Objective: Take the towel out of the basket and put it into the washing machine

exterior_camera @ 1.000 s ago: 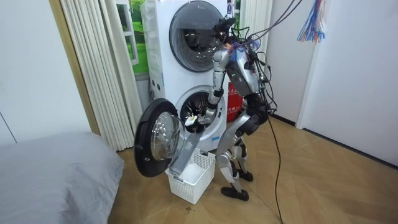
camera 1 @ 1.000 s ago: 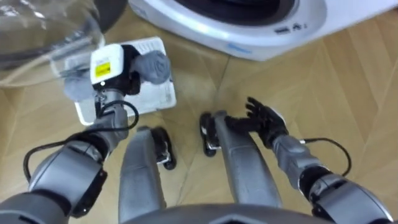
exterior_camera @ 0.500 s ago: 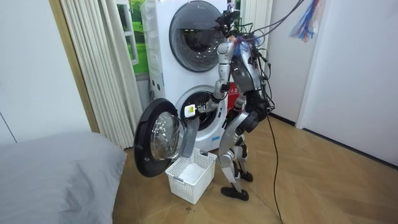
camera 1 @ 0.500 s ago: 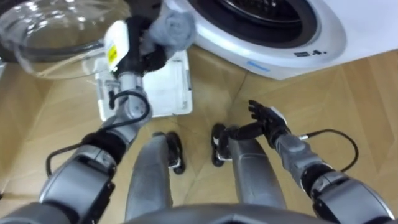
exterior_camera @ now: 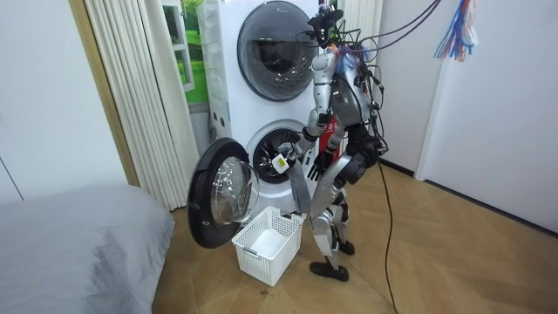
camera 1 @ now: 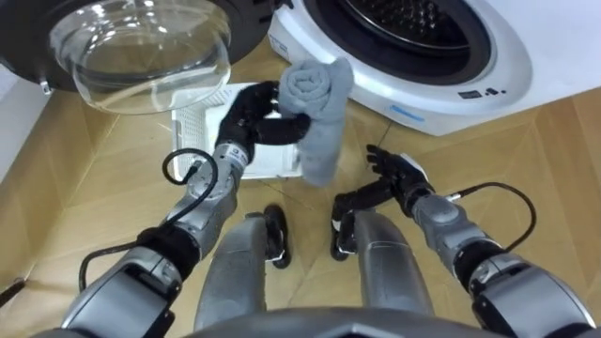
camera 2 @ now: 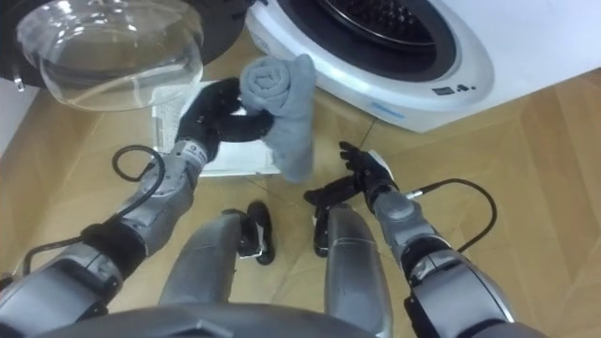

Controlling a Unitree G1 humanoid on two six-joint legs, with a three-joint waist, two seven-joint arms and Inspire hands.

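Note:
A grey towel (camera 1: 315,103), rolled at the top with one end hanging down, is held up in front of the washing machine (camera 1: 488,56). My left hand (camera 1: 250,115) is shut on its rolled part, left of the open drum (camera 1: 413,23). In the room view the towel (exterior_camera: 297,185) dangles from that hand beside the lower machine's opening (exterior_camera: 272,150). My right hand (camera 1: 398,173) hovers open, low and to the right above the floor, holding nothing.
The round door with its glass bowl (camera 1: 141,56) stands swung open at the left. A white plastic basket (camera 1: 211,141) sits on the wooden floor under my left hand. A second machine (exterior_camera: 275,39) is stacked on top, and a grey bed (exterior_camera: 78,244) lies at the room view's left.
My left hand has lifted the towel from above the basket towards the drum, and one end now hangs loose. The robot has straightened up. The right hand has hardly moved.

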